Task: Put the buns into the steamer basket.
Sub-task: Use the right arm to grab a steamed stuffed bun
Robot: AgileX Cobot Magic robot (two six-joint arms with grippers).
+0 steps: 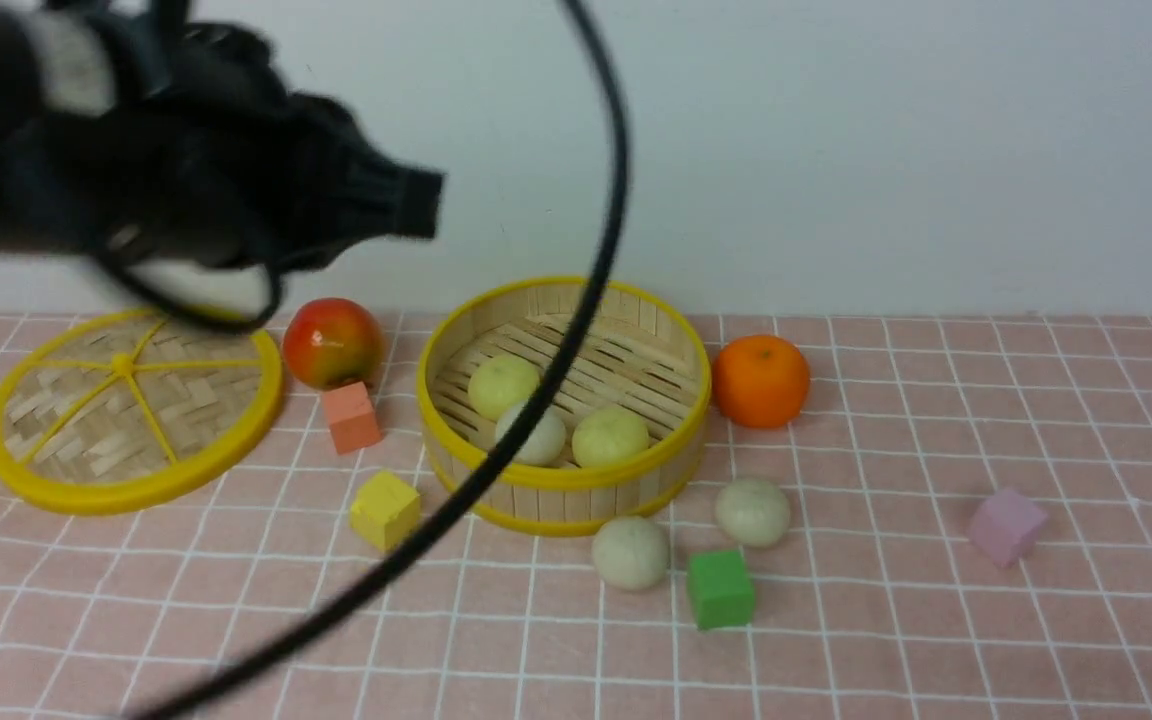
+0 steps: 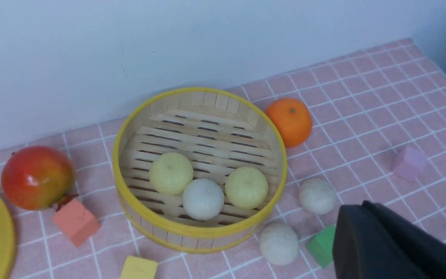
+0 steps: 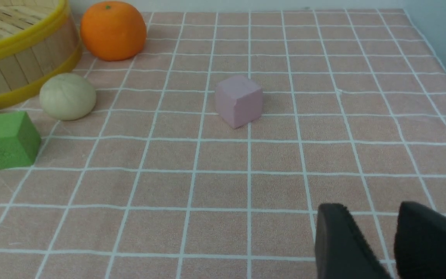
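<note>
Left pincer closed on nothing, right pincer parted; three smooth round buns lie in the upright steamer basket, two beside it.

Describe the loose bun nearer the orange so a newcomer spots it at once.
Start at the basket mid-table, with the orange on its right. Nearer the robot than the orange lies an off-white bun. The other loose bun sits further left, before the basket.
</note>
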